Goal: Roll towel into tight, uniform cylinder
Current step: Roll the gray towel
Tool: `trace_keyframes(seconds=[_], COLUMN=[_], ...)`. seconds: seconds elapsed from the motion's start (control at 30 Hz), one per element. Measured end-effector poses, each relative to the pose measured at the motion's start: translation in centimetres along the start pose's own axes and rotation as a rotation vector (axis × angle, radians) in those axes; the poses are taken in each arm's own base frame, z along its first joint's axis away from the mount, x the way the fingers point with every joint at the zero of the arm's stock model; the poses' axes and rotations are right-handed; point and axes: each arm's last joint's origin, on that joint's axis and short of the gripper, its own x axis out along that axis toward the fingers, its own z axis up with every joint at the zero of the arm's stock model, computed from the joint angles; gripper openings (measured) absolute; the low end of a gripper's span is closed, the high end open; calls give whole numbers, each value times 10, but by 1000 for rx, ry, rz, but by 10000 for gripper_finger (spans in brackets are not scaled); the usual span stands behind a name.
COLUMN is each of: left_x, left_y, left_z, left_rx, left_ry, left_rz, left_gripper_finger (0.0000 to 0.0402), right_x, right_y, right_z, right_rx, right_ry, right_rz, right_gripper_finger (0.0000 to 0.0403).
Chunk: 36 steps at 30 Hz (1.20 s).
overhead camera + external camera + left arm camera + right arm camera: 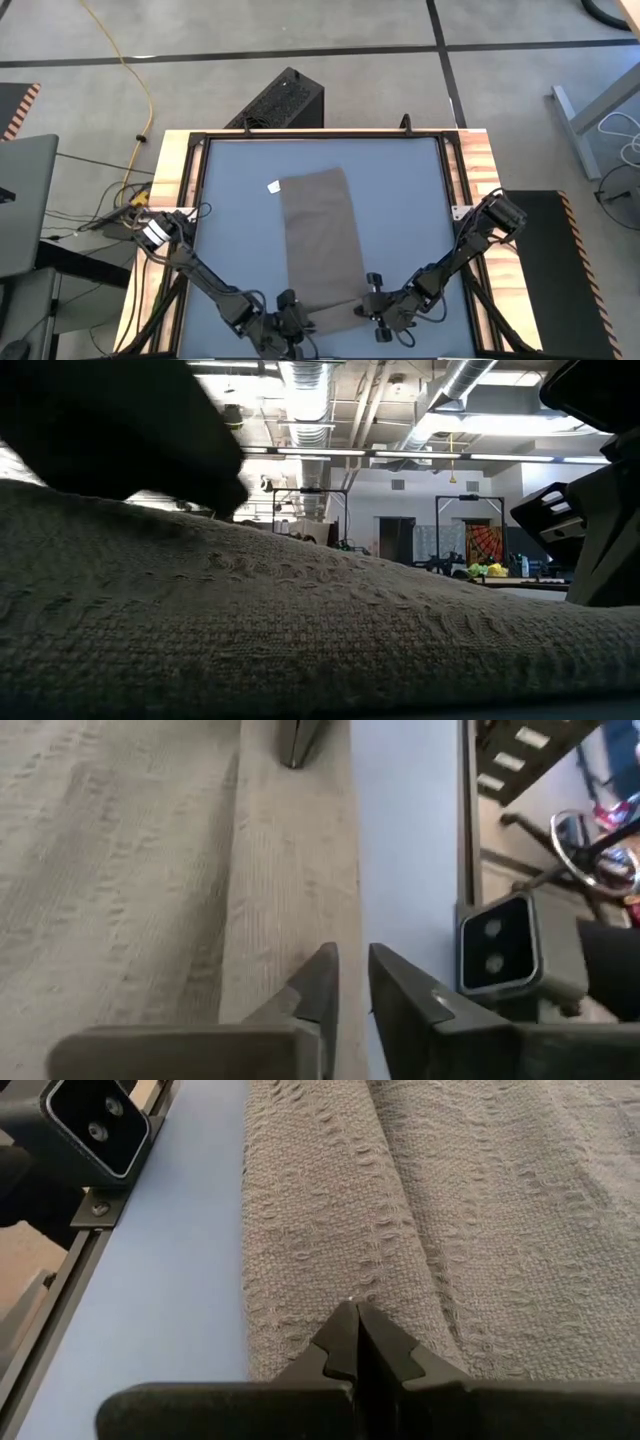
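Blue bench top (230,200) carries my towel (322,240), a long strip reaching its near edge. Left gripper (345,982) stands slightly parted at that end's corner; right gripper (357,1330) rests shut on top of its fabric.

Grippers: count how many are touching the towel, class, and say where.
2. The left gripper and right gripper sit at the near end of the towel, one at each corner.

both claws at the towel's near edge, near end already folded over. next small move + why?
Probably grip the towel's near edge with both claws, then lift both corners slightly to continue the first turn. The right claw rests shut on top of that edge; the left's tips show a narrow gap at the hem. The towel's near end is already folded over.
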Motion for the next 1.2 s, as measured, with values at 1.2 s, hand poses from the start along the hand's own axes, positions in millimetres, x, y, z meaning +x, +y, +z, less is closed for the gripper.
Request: trace_keyframes(seconds=[1.2], left_x=[-1], left_y=[17], left_z=[-13], left_rx=[267], left_ry=[179], left_rz=[107], left_gripper_finger=[22], right_x=[-63], right_y=[31], right_z=[26], right_rx=[-233], right_ry=[-82], right_rz=[252], right_gripper_finger=[47])
